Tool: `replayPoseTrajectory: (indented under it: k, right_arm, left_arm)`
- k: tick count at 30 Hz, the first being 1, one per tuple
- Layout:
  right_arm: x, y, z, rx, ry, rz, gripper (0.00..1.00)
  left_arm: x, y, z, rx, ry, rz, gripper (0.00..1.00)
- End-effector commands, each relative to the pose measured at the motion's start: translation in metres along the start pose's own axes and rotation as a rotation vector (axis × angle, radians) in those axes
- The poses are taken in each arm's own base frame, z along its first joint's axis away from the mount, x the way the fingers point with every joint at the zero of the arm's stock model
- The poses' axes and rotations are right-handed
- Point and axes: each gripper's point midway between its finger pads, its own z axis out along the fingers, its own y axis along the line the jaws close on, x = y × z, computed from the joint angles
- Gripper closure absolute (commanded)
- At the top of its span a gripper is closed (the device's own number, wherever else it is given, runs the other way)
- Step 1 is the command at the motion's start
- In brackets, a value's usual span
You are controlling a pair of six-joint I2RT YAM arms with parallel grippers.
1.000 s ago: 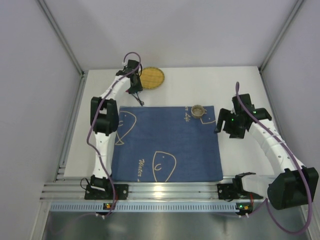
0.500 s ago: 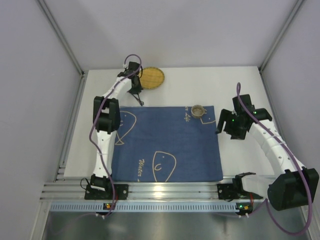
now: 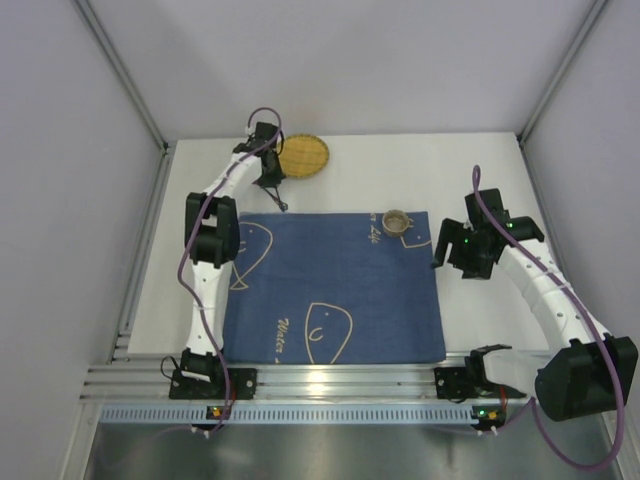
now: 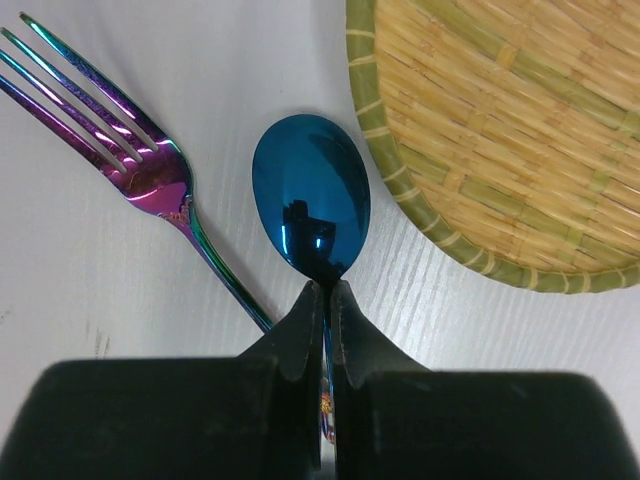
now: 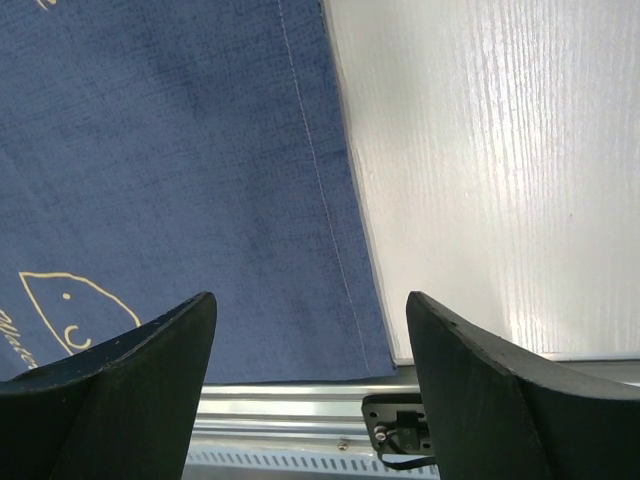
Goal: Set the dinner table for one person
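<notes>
My left gripper (image 4: 326, 288) is shut on the handle of a shiny blue spoon (image 4: 311, 190) that lies on the white dinner table (image 4: 200, 60). An iridescent fork (image 4: 140, 165) lies just left of the spoon. A round woven bamboo plate (image 4: 500, 130) lies just right of it. In the top view my left gripper (image 3: 272, 186) is left of centre, beside the bamboo plate (image 3: 303, 155). My right gripper (image 5: 310, 297) is open and empty above the right edge of the dark blue placemat (image 5: 170, 150). In the top view the right gripper (image 3: 445, 250) is near a small cup (image 3: 397, 220).
The blue placemat (image 3: 335, 290) with pale line drawings covers the middle of the table (image 3: 480, 170). The cup stands on its far right corner. An aluminium rail (image 3: 330, 382) with the arm bases runs along the near edge. Grey walls close in the sides and back.
My left wrist has shifted slightly towards the bamboo plate and my right arm has moved a little to the right. Cup, plate and placemat have not moved.
</notes>
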Motion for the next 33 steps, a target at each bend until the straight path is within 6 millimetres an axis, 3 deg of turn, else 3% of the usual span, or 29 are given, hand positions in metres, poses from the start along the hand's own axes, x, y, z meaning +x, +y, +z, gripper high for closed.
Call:
replayPoseTrajectory:
  k: [1, 5, 9, 11, 12, 16, 19, 22, 23, 25, 26, 27, 28, 30, 32, 33]
  right_arm:
    - [-0.009, 0.002, -0.009, -0.022, -0.036, -0.008, 0.23]
    - [-0.008, 0.001, -0.009, -0.029, -0.043, -0.015, 0.10]
    - [-0.005, -0.001, -0.010, -0.033, -0.049, -0.035, 0.07]
    - [-0.002, -0.002, -0.011, -0.038, -0.054, -0.039, 0.07]
    - [-0.001, -0.002, -0.011, -0.042, -0.054, -0.042, 0.07]
    - [0.005, -0.001, -0.014, -0.065, -0.060, -0.051, 0.05]
    - [0.010, -0.001, -0.015, -0.083, -0.068, -0.056, 0.05]
    - [0.014, 0.003, -0.015, -0.116, -0.065, -0.056, 0.05]
    - [0.013, 0.004, -0.016, -0.121, -0.070, -0.057, 0.05]
    - [0.013, 0.009, -0.019, -0.146, -0.068, -0.053, 0.05]
    - [0.012, 0.011, -0.022, -0.159, -0.072, -0.056, 0.05]
    - [0.012, 0.014, -0.024, -0.174, -0.073, -0.051, 0.05]
    - [0.012, 0.016, -0.030, -0.188, -0.085, -0.054, 0.05]
    - [0.013, 0.019, -0.035, -0.208, -0.087, -0.056, 0.05]
    - [0.016, 0.020, -0.044, -0.223, -0.092, -0.057, 0.05]
    - [0.017, 0.021, -0.046, -0.229, -0.093, -0.059, 0.05]
  left_arm:
    - [-0.058, -0.015, -0.064, 0.081, -0.147, -0.017, 1.00]
    - [-0.083, -0.019, -0.105, 0.109, -0.223, -0.032, 1.00]
    - [-0.102, -0.030, -0.159, 0.191, -0.282, -0.037, 1.00]
    - [-0.102, -0.029, -0.175, 0.196, -0.291, -0.045, 1.00]
    - [-0.108, -0.029, -0.196, 0.211, -0.323, -0.051, 1.00]
    - [-0.098, -0.030, -0.225, 0.239, -0.329, -0.057, 1.00]
    - [-0.076, -0.043, -0.243, 0.263, -0.305, -0.036, 1.00]
    - [-0.022, -0.076, -0.243, 0.287, -0.219, 0.023, 1.00]
    - [0.006, -0.102, -0.254, 0.325, -0.195, 0.075, 1.00]
    - [0.052, -0.121, -0.250, 0.328, -0.134, 0.104, 1.00]
    - [0.084, -0.146, -0.261, 0.378, -0.096, 0.107, 1.00]
    - [0.112, -0.156, -0.255, 0.403, -0.053, 0.113, 1.00]
    - [0.142, -0.173, -0.261, 0.442, -0.015, 0.134, 1.00]
    - [0.187, -0.183, -0.253, 0.454, 0.086, 0.080, 1.00]
    - [0.229, -0.209, -0.254, 0.517, 0.168, 0.029, 1.00]
    - [0.251, -0.209, -0.247, 0.512, 0.207, 0.030, 1.00]
